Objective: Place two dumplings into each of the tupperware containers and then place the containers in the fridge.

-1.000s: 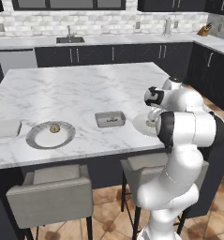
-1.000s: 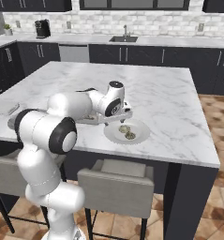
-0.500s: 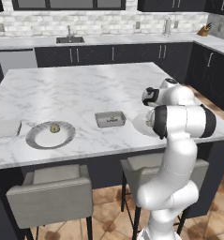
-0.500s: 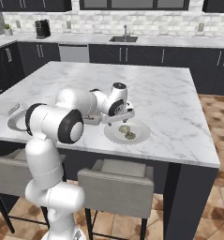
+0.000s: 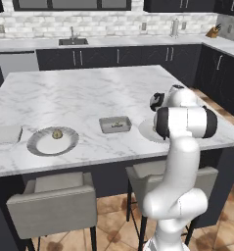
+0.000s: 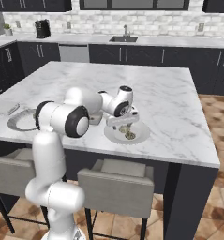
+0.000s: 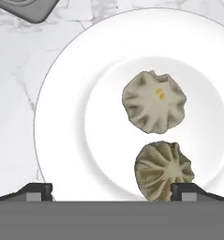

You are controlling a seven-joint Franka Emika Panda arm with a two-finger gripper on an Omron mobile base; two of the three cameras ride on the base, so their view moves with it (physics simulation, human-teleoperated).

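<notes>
In the hand view, a white plate [image 7: 66, 117] takes up most of the frame and carries two dumplings: a paler one [image 7: 153, 101] right of centre and a darker one [image 7: 163, 171] just below it at the lower right, close together. The gripper [image 7: 111, 190] hangs over the plate with its jaws wide apart and holding nothing; one dark fingertip [image 7: 36, 190] sits at the lower left over the plate's rim, the other at the lower right, right beside the darker dumpling. A corner of a grey tray [image 7: 29, 8] shows at the upper left, off the plate. In the left base view, this tray [image 5: 114, 124] sits at centre on the marble island [image 5: 89, 93] with something small inside, the arm's plate [image 5: 147, 130] just to its right, partly behind the arm. A second plate [image 5: 53, 140] at the left holds one dumpling [image 5: 56, 133], and another tray [image 5: 5, 134] lies at the left edge. In the right base view, the gripper [image 6: 124, 124] is just above the plate [image 6: 140, 136] at centre.
</notes>
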